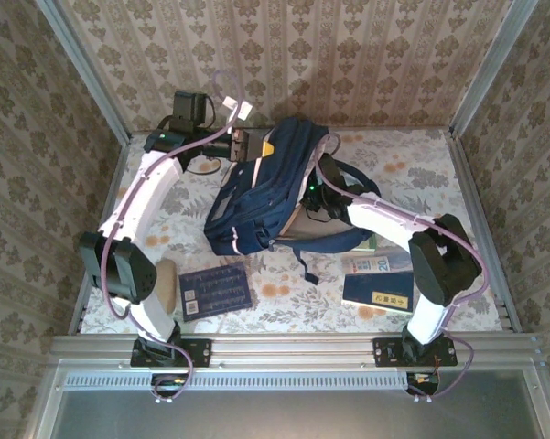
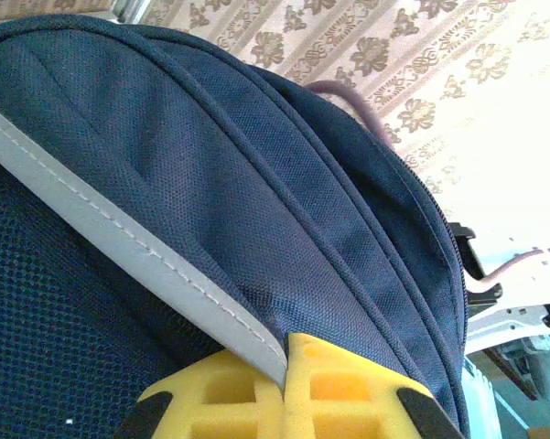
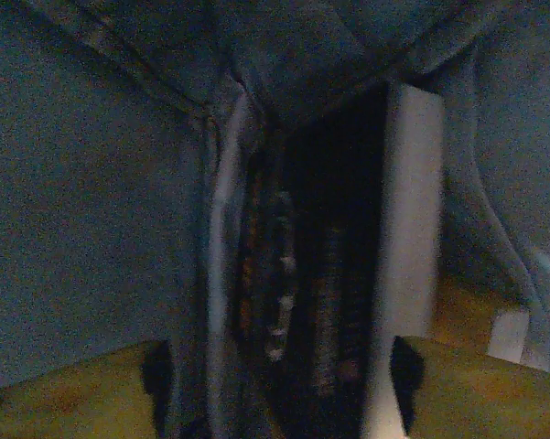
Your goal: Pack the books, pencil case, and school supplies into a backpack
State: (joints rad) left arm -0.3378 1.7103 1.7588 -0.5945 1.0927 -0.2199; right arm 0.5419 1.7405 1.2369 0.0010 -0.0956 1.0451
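Note:
The navy backpack (image 1: 261,197) lies in the middle of the table with its mouth toward the right. My left gripper (image 2: 286,366) is shut on its grey-trimmed top edge (image 2: 119,229), at the backpack's far end (image 1: 249,142). My right gripper (image 3: 275,384) is inside the dark backpack, open, its yellow fingers (image 3: 476,384) well apart. Between them stand dark book edges (image 3: 329,274) and a white page block (image 3: 409,229). On the table lie a dark blue book with text rows (image 1: 215,291), a navy book with a yellow label (image 1: 378,291) and the white-and-blue "20" pack (image 1: 373,264). The pale pencil case (image 1: 167,285) lies by the left arm.
Patterned walls and metal posts close in the table on three sides. A metal rail (image 1: 293,347) runs along the near edge. The backpack's straps (image 1: 348,178) trail to the right under my right arm (image 1: 393,224).

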